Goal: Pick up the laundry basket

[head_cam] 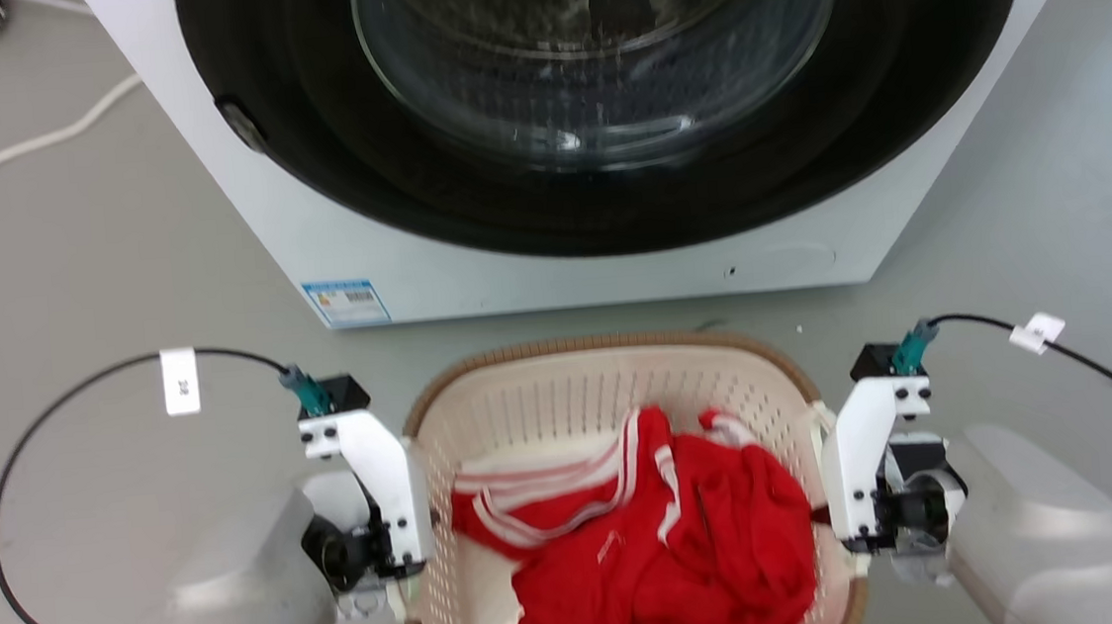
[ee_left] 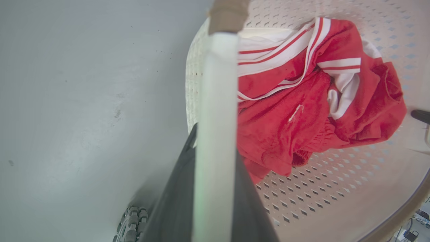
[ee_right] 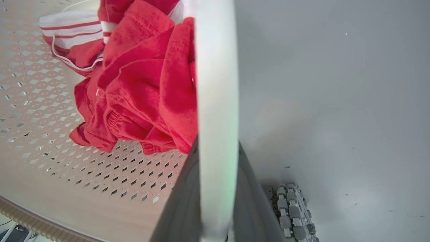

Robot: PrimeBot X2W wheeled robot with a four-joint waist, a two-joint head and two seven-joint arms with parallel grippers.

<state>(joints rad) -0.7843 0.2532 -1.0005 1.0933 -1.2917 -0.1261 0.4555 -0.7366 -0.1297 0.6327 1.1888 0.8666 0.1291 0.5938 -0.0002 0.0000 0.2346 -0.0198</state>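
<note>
The cream perforated laundry basket (head_cam: 608, 346) with a brown woven-look rim sits just below the washing machine in the head view, between my two arms. A red garment with white stripes (head_cam: 654, 542) lies inside it. My left gripper (ee_left: 215, 141) is shut on the basket's white loop handle (ee_left: 218, 84), a dark finger on each side of it. At the opposite side my right gripper (ee_right: 216, 146) is shut on the other white handle (ee_right: 216, 67) the same way. Whether the basket rests on the floor I cannot tell.
A white washing machine (head_cam: 351, 229) with a shut dark-ringed glass door stands close beyond the basket. White cables (head_cam: 27, 145) lie on the grey floor at the far left. A ridged grey wheel (ee_right: 292, 208) shows low beside the basket, and another wheel (ee_left: 129, 223) on the left.
</note>
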